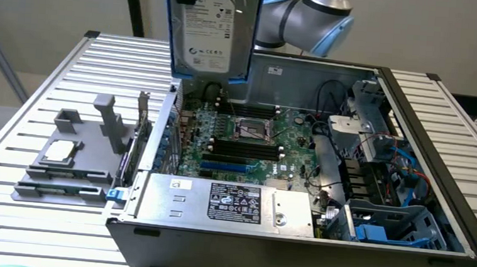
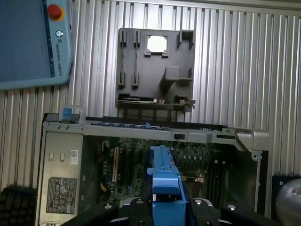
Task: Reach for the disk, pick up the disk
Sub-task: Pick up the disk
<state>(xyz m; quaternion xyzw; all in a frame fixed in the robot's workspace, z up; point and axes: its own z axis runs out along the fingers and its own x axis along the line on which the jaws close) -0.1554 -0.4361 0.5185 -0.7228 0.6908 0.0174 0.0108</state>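
- Above the open computer case's (image 1: 297,251) far edge, the silver-grey, blue-framed hard disk (image 1: 210,31) hangs upright, lifted clear.
- Gripper (image 2: 165,207) is closed on the disk's blue frame; pickup looks done.

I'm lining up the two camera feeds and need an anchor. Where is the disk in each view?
Exterior view: the disk hangs upright at top centre, above the open computer case.
Wrist view: the disk is seen edge-on, its blue frame at bottom centre, over the motherboard.
Shared landmark: the grey fixture plate beside the case.
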